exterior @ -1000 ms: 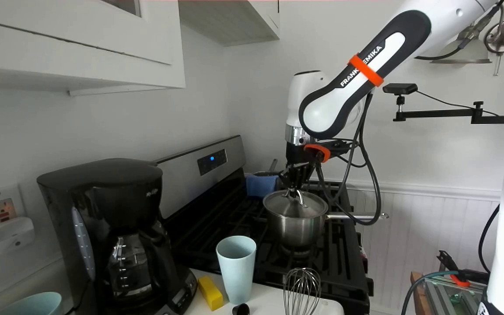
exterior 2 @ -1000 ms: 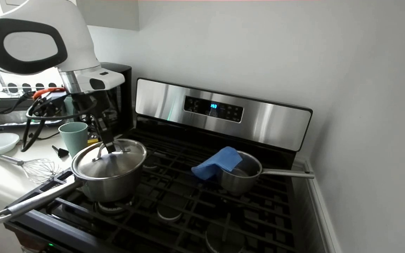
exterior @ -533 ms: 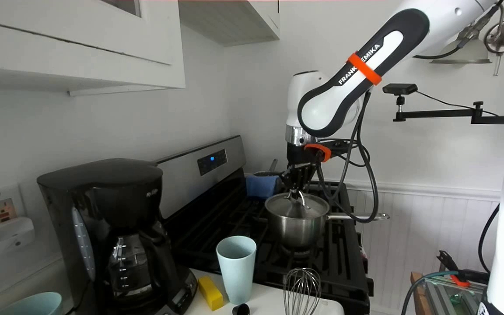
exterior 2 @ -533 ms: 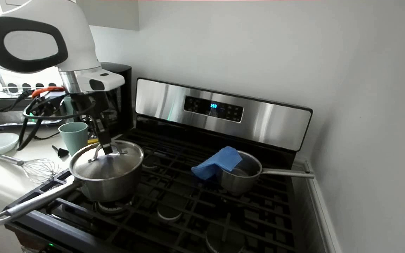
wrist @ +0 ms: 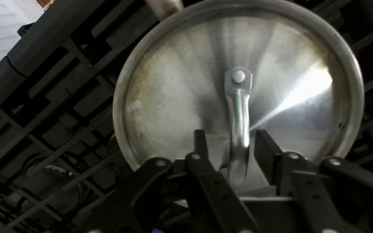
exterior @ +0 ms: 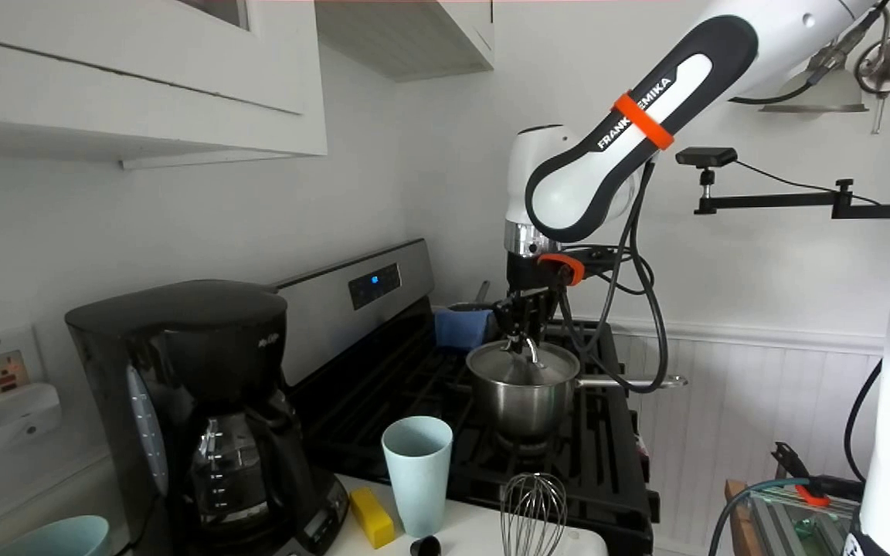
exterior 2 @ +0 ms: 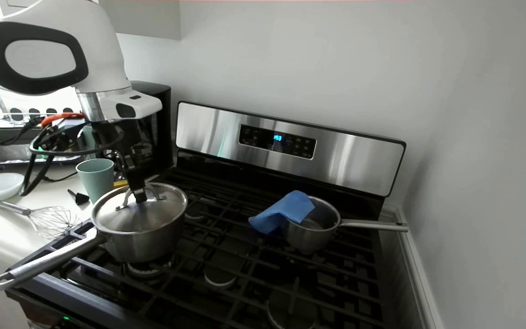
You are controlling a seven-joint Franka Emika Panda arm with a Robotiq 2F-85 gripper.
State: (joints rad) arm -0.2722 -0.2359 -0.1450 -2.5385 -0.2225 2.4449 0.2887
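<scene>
Evidently the handling is at a late point, judging by how things lie: the gripper (wrist: pixel 231 138) is down around the lid handle (wrist: pixel 239 111), but no hold on it shows. In the wrist view its two fingers (wrist: pixel 201 142) stand spread at the lower middle of the frame, with the arch of that handle running between them and a gap visible on either side, the narrower one toward the finger at the frame's right. Nothing looks pinched.

The lid (wrist: pixel 173 94) takes up the centre and upper right of that frame and rests on the rim of its pot (exterior 2: pixel 146 246), which stands left of centre on the stove (exterior 2: pixel 354 160) in an exterior view, its long pot handle (exterior 2: pixel 48 263) pointing to the lower left. So lining up with the lid handle appears done; closing on it appears done too, the fingers now opening, and the lid is not raised. Whether a fingertip brushes the lid cannot be told from these angles.

Around them, a smaller saucepan (exterior 2: pixel 307 240) sits right of centre in an exterior view, with a blue cloth (exterior 2: pixel 286 211) hung over its rim. A black coffee maker (exterior: pixel 190 324) stands at the lower left of an exterior view, where a pale blue cup (exterior: pixel 418 486), a yellow block (exterior: pixel 371 517) and a whisk (exterior: pixel 534 506) lie toward the bottom of the frame.
</scene>
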